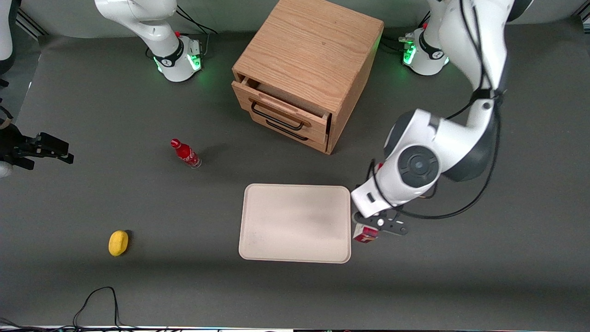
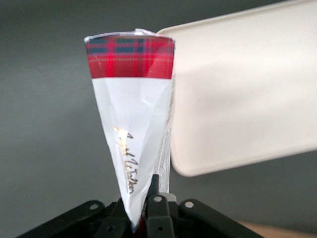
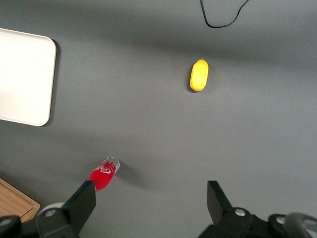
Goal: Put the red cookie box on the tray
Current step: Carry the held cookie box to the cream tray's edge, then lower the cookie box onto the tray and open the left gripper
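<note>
My left gripper (image 1: 368,227) hangs just off the tray's (image 1: 295,223) short edge at the working arm's end and is shut on the red cookie box (image 1: 365,234). Only the box's two ends show from under the wrist in the front view. In the left wrist view the box (image 2: 132,114) stands out from the gripper (image 2: 143,218), white with a red tartan band at its end, pinched between the black fingers (image 2: 157,208). The pale beige tray (image 2: 247,89) lies beside the box, with nothing on it.
A wooden drawer cabinet (image 1: 306,69) with its top drawer slightly open stands farther from the front camera than the tray. A small red bottle (image 1: 185,153) and a yellow lemon (image 1: 118,243) lie toward the parked arm's end.
</note>
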